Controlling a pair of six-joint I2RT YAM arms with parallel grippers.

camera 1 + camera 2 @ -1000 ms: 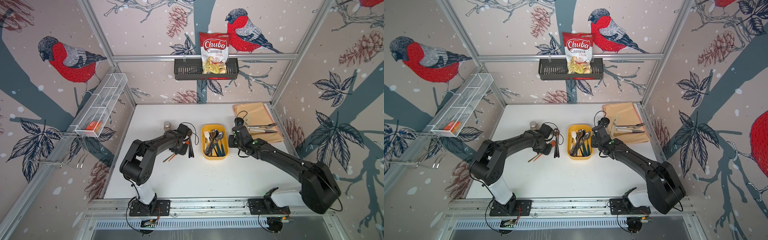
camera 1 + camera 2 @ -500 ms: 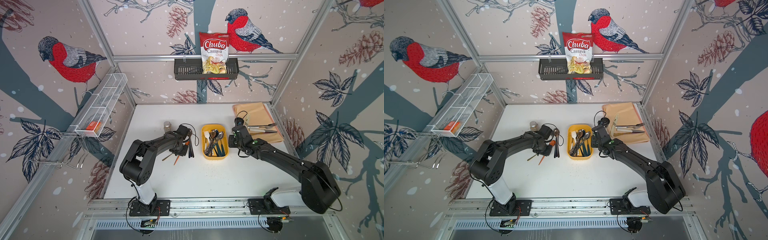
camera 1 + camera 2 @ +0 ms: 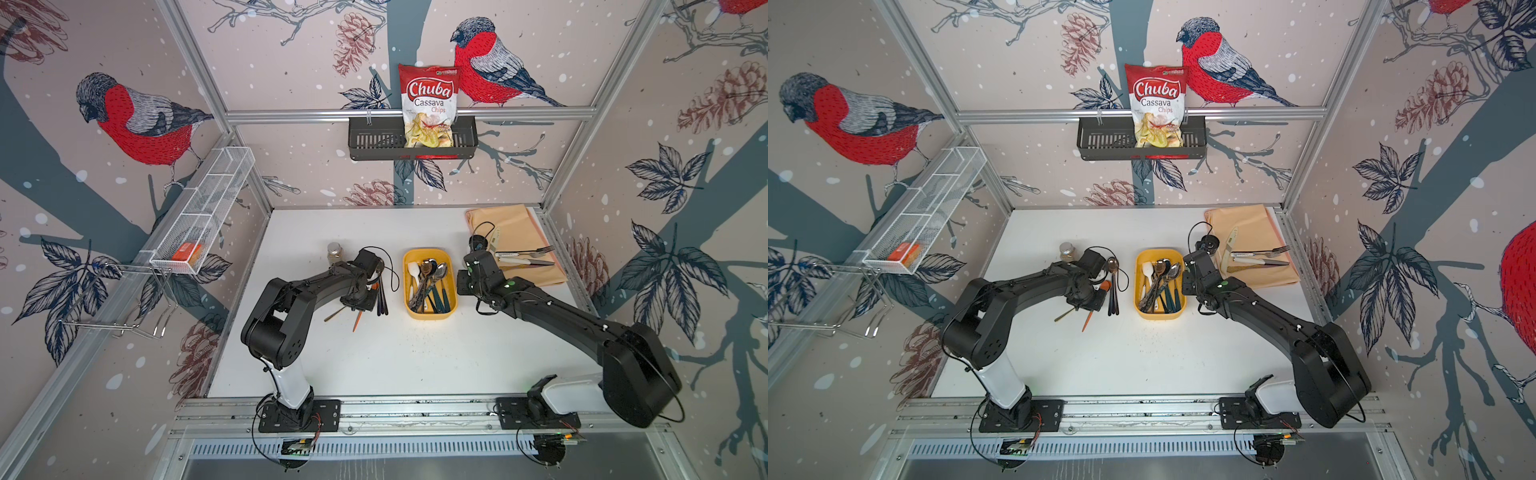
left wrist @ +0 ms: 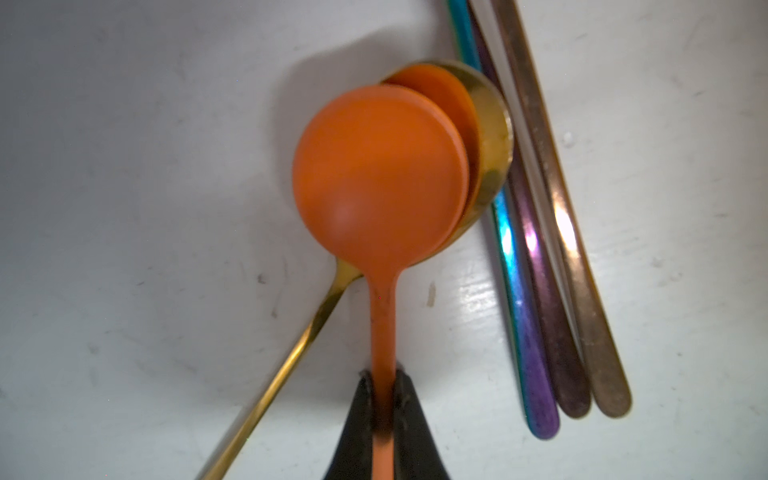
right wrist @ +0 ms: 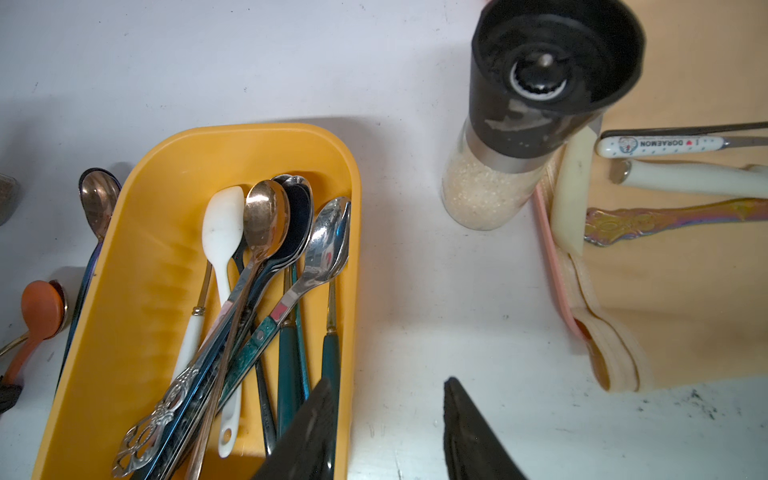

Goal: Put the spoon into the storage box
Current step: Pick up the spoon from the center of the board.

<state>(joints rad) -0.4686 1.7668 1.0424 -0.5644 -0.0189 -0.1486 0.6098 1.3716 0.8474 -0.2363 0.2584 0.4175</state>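
Observation:
My left gripper [image 4: 384, 378] is shut on the thin handle of an orange spoon [image 4: 380, 174], whose round bowl lies over a gold spoon [image 4: 492, 137] on the white table. In both top views the orange handle [image 3: 357, 321] [image 3: 1087, 321] sticks out from under the left gripper [image 3: 360, 305], left of the storage box. The storage box [image 3: 430, 314] [image 3: 1158, 314] [image 5: 124, 257] is a shallow yellow tray holding several spoons. My right gripper [image 5: 388, 390] [image 3: 461, 284] stands open and empty over the box's right wall.
Three long-handled spoons [image 4: 536, 291] [image 3: 381, 299] lie between the orange spoon and the box. A salt grinder [image 5: 540, 104] stands by a tan cloth [image 3: 519, 232] bearing cutlery. A small jar [image 3: 334, 251] stands behind the left arm. A black basket [image 3: 374, 143] and a white mesh basket [image 3: 203, 216] hang on the walls.
The left jaws have closed on the orange spoon's handle, and that handle has swung away from the gold spoon's handle. The right arm has not moved.

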